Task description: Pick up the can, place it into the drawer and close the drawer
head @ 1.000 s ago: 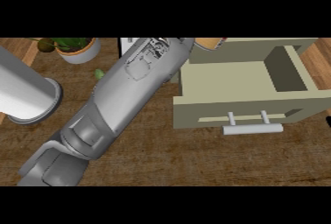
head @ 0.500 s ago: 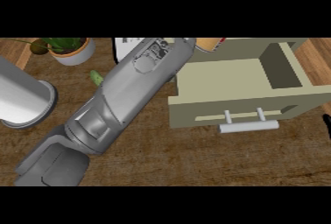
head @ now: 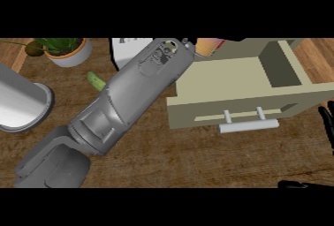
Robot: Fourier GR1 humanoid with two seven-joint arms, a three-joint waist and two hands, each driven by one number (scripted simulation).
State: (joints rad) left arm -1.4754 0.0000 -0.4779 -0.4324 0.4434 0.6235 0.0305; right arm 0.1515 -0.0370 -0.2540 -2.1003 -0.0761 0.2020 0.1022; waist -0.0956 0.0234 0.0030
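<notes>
Brown wood-grain counter [head: 195, 163] fills the head view, seen from steeply above. A long grey forearm [head: 124, 110] — the robot's left — crosses it diagonally from the lower left to the top centre, where its wrist end meets the view's upper edge. The left hand itself is out of view past that edge, so whether it is open or holding something cannot be told.

Just right of the wrist end, a peach-coloured cylinder with a red edge, apparently the can [head: 209, 45], shows only in part at the top edge, beside the back corner of the drawer [head: 241, 95]. The drawer is beige and stands pulled open, its hollow facing up; a pale bar handle [head: 249, 126] sits on its front panel.

At the far right edge, black fingers of the right hand [head: 327, 126] point upward — straight and relaxed, holding nothing.

At left, a large grey cylinder [head: 20, 106] stands on the counter. A potted plant [head: 65, 49] sits at the upper left, with a small green item [head: 96, 81] lying near the forearm.
</notes>
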